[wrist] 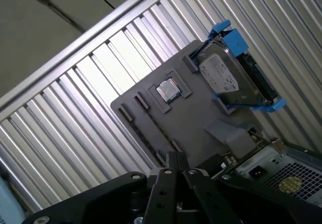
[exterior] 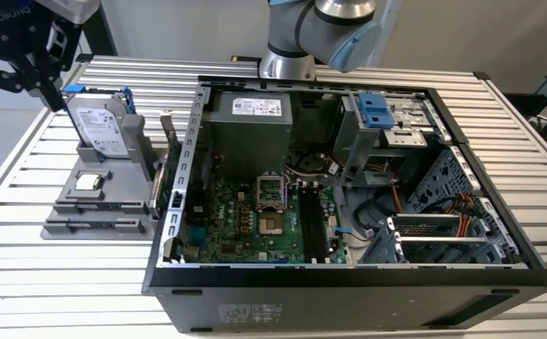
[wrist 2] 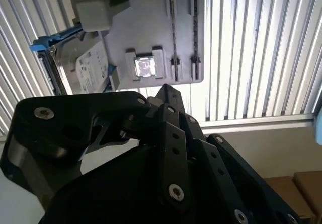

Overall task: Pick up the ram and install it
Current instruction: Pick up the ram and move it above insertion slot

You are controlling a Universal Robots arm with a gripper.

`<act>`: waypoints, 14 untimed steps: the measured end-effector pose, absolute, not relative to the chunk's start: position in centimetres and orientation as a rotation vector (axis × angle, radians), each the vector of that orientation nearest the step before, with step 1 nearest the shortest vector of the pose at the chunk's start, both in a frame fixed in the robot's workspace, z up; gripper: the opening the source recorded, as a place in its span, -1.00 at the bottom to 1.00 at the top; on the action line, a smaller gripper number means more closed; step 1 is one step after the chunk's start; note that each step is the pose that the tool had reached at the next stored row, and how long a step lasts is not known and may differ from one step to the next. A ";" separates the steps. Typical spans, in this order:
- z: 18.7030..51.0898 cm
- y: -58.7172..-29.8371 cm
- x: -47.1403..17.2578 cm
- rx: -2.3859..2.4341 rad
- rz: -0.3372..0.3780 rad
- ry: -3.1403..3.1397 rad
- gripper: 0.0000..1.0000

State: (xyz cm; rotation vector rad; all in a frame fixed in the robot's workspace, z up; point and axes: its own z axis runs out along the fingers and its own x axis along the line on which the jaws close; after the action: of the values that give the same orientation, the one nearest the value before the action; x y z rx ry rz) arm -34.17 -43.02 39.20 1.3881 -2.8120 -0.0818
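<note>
Slatted metal table (exterior: 28,282) carries an open computer case (exterior: 349,282). At the exterior view's left sits a grey holder (exterior: 94,212) with a hard drive (exterior: 99,131) in a blue frame and a small square processor (exterior: 87,182).

Above the holder's far end hangs the gripper (exterior: 52,95). In both wrist views its 2 fingers (wrist: 165,169) look pressed together with nothing between them.

I take the ram (exterior: 165,176) to be what stands on edge in the long narrow slots at the holder's near end. Seen edge-on, I cannot be sure. It is well apart from the gripper.

By my reading the task is at its start. Nothing is picked up, and the dark memory slots (exterior: 313,222) on the motherboard (exterior: 245,226) look unfilled, as far as I can tell.
</note>
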 end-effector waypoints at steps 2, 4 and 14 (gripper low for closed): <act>39.2 -43.0 -34.2 1.399 -0.082 -2.806 -1.00; 39.2 -43.0 -34.2 1.410 -0.082 -2.801 -1.00; 39.2 -43.0 -34.2 1.595 -0.081 -2.695 -1.00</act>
State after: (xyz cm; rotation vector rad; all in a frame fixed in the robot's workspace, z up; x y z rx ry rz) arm -34.17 -43.02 39.20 1.5952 -2.6954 -0.0810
